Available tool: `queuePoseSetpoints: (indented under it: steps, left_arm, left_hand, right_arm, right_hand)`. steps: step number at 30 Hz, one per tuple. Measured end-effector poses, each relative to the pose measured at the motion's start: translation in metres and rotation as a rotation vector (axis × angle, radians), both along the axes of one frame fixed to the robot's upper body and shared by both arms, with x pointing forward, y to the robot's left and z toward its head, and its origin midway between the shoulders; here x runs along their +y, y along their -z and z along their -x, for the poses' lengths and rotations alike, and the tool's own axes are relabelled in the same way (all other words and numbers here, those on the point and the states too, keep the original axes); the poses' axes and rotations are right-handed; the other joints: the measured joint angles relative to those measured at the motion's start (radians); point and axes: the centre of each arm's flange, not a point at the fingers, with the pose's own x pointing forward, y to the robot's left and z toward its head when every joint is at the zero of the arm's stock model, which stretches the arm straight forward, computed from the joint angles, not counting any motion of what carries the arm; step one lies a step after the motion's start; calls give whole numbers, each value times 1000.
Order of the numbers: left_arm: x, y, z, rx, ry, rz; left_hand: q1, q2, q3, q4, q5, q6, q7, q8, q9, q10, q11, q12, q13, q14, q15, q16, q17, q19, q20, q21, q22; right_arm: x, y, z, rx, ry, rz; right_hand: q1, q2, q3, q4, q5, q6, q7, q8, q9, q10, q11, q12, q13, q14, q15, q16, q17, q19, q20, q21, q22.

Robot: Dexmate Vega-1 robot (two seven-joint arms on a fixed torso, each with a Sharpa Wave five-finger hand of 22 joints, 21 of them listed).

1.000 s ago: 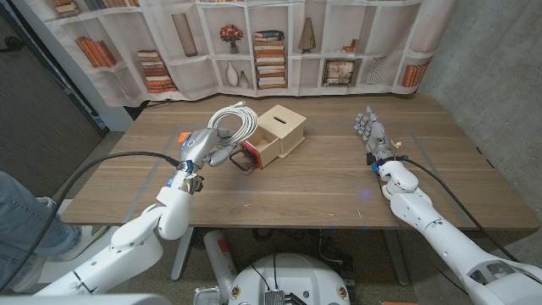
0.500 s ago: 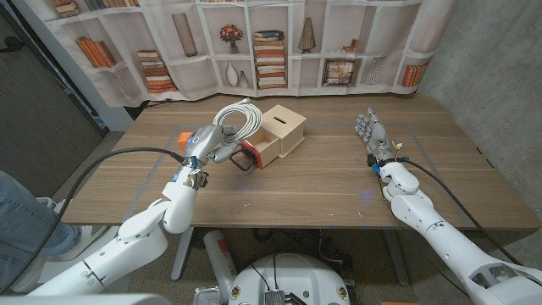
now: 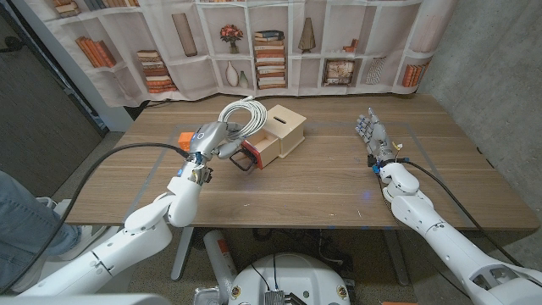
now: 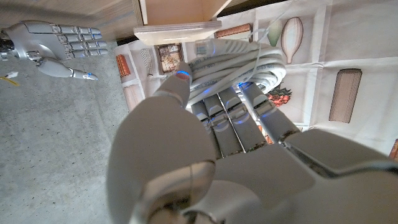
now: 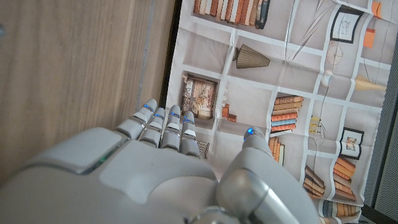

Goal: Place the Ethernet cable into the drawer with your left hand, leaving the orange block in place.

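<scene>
Gripping the coiled cable (image 3: 244,116) in curled fingers (image 4: 231,115) beside the drawer (image 3: 273,141), the left hand (image 3: 212,142) risks snagging loose loops, seemingly wider than the opening.

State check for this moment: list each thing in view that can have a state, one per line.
Ethernet cable: coiled, lifted off the table, gripped by the left hand.
left hand: fingers closed around the cable coil, next to the drawer.
drawer: pulled out of the wooden box, open.
wooden box: upright on the table.
orange block: on the table, partly hidden behind the left hand.
right hand: holds nothing, fingers straight, away from the box.
</scene>
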Motion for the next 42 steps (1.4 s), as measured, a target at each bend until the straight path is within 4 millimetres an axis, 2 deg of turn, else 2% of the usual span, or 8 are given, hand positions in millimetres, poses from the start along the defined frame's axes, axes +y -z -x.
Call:
queuePoseSetpoints:
  steps: [12,42]
  left_arm:
    - [-7,-5,-11,-7,24,-8]
    - [-27,-10,-29,-30,72,-19]
  left_hand:
    - [-1,1,0,0,2,0,0,-4,1,0,-1,-1,0,-3,-3,0,0,-8,8,0,0]
    - [-13,2,0,0,2,0,0,-7,0,-3,-4,-4,1,-33,10,-8,0,-36,8,-14,0]
  right_arm:
    - [-1,0,2,-4,6,-6]
    - [-9,11,10,-4,21,-27]
  right_hand:
    - [0,0,0,0,0,0,0,0,0,0,0,0,0,0,0,0,0,5,5,0,0]
    - [0,0,0,0,0,0,0,0,0,4,-4,0,0,9,2,0,0,5,5,0,0]
